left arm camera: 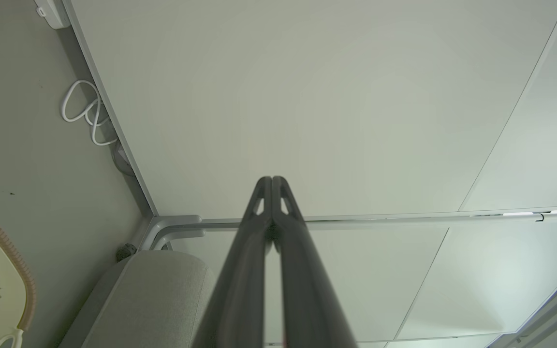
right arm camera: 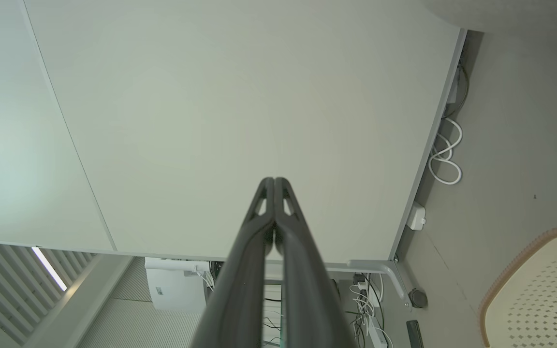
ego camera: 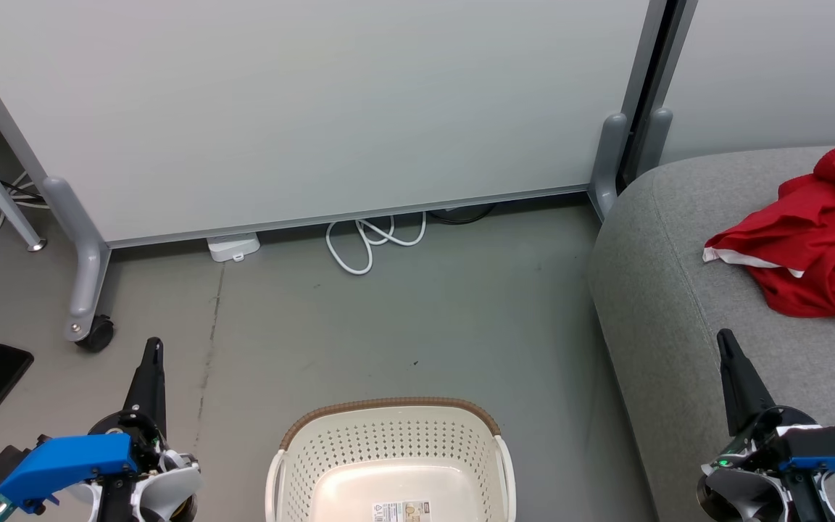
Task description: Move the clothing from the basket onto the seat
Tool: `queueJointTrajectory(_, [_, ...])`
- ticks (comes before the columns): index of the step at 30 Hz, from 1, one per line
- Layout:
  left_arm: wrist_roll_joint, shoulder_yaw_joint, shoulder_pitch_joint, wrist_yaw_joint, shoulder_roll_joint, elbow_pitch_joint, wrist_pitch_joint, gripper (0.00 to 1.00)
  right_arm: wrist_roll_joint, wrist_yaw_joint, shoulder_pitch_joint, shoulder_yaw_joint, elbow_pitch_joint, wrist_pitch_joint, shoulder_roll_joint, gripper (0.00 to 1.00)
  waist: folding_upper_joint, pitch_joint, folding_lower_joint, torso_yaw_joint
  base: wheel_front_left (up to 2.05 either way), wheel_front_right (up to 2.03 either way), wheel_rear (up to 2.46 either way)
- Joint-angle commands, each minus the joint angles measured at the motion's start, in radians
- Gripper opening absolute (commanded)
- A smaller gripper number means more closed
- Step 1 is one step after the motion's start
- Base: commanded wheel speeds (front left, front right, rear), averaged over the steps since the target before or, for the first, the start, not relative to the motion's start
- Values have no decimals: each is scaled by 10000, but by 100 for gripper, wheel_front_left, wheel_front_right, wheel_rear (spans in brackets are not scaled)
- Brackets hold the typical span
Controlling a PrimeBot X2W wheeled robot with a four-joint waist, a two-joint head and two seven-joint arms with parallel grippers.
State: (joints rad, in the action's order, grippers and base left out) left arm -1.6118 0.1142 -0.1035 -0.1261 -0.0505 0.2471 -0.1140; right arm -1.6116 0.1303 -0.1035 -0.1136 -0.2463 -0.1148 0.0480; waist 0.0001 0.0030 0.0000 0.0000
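Status: the transfer step appears complete. The clothing [ego camera: 816,246] lies heaped on the seat [ego camera: 678,290], ahead of the right gripper [ego camera: 728,341] and to its outer side, clear of its tips. The basket [ego camera: 388,402] sits to the inner side of the left gripper [ego camera: 154,346], its visible floor bare (the near end is cut off from sight). Both grippers are pressed fully closed and hold nothing. Next move, in my judgement: no grasp is required; check the basket's hidden near portion.
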Motion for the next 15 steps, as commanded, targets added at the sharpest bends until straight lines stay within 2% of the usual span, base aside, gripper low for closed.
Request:
queueJointTrajectory(1, [-20, 28, -99, -90, 6, -36, -39, 0, -25, 7, -96, -11, 24, -26, 41, 0, -1, 1, 0, 0, 0, 0, 0])
queueJointTrajectory(15, [-21, 27, -99, -69, 6, -35, -38, 0, -25, 7, -96, -10, 25, -25, 41, 0, -1, 1, 0, 0, 0, 0, 0])
